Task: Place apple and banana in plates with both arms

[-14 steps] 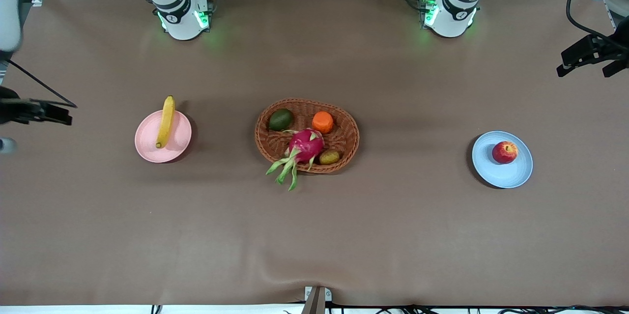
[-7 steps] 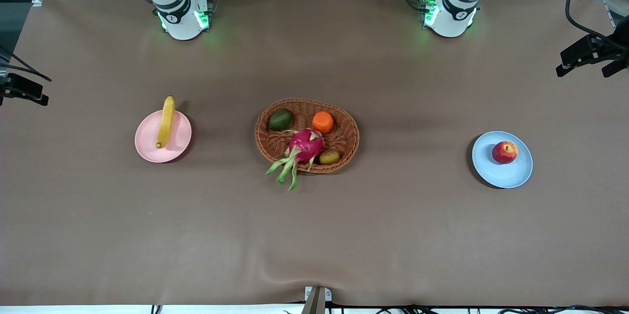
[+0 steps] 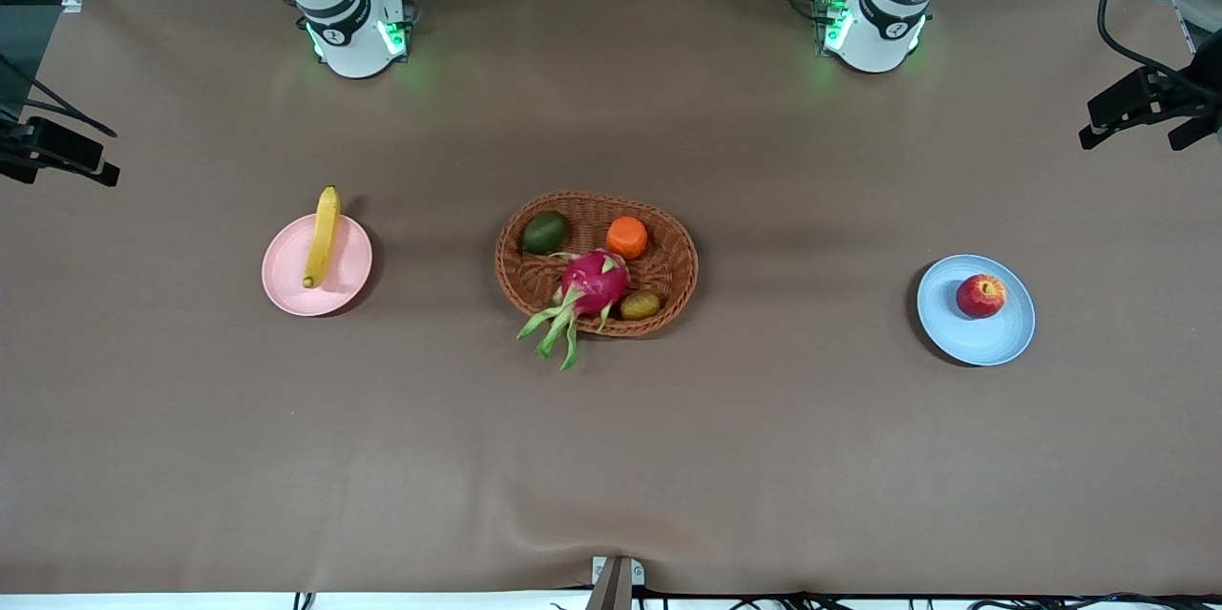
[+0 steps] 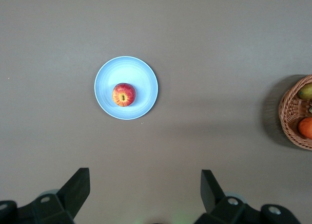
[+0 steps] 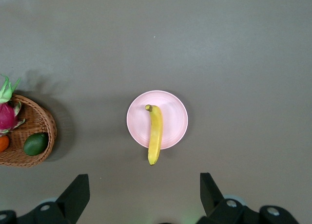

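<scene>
The yellow banana (image 3: pixel 322 236) lies on the pale pink plate (image 3: pixel 286 283) toward the right arm's end of the table, one end past the rim. It also shows in the right wrist view (image 5: pixel 155 134) on that plate (image 5: pixel 173 117). The red apple (image 3: pixel 980 295) sits in the pale blue plate (image 3: pixel 974 340), and shows in the left wrist view (image 4: pixel 124 94) on its plate (image 4: pixel 146 83). My right gripper (image 5: pixel 144 180) is open and empty, high over the table by the banana's plate. My left gripper (image 4: pixel 145 177) is open and empty, high over the table by the apple's plate.
A brown oval wicker basket (image 3: pixel 685 252) stands mid-table between the plates. It holds a magenta dragon fruit (image 3: pixel 594 283), an orange fruit (image 3: pixel 626 237), a green fruit (image 3: pixel 545 232) and a small brownish fruit (image 3: pixel 640 305). The arms' bases stand along the table's edge farthest from the camera.
My right gripper has risen and drawn toward the table's end, and its white arm link has left the front view. The left gripper, the fruits and the plates have not moved.
</scene>
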`<state>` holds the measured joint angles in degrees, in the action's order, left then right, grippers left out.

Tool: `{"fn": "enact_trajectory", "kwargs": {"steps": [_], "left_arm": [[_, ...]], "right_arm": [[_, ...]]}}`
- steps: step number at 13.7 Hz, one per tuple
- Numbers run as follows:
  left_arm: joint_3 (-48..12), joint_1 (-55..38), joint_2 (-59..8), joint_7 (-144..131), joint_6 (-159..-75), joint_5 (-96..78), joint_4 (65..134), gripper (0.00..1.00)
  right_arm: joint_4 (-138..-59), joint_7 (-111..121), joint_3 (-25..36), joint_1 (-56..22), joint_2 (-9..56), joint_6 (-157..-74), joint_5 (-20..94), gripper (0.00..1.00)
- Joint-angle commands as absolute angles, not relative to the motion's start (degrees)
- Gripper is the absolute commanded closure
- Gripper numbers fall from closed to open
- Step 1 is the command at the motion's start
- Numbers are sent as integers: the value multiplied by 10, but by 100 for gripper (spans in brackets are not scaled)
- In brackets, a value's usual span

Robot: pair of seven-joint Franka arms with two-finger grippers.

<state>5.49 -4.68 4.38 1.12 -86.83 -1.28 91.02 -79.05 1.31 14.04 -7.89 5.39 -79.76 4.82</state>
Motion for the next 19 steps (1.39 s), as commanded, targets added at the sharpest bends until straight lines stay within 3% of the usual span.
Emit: {"fn": "enact_trajectory", "kwargs": {"steps": [1, 6, 12, 19], "left_arm": [[54, -49, 38, 19, -859, -10, 896, 0], [53, -48, 38, 20, -859, -10, 896, 0], [53, -48, 37, 20, -859, -12, 896, 0], [53, -47, 37, 20, -859, -12, 896, 0]], "right_arm": [[-786, 4, 142, -82, 51, -787, 52, 0], [-787, 3, 132, -93, 40, -788, 48, 0], [-883, 2, -11, 10, -37, -835, 4, 0], [-884, 2, -11, 11, -33, -831, 4, 0]]}}
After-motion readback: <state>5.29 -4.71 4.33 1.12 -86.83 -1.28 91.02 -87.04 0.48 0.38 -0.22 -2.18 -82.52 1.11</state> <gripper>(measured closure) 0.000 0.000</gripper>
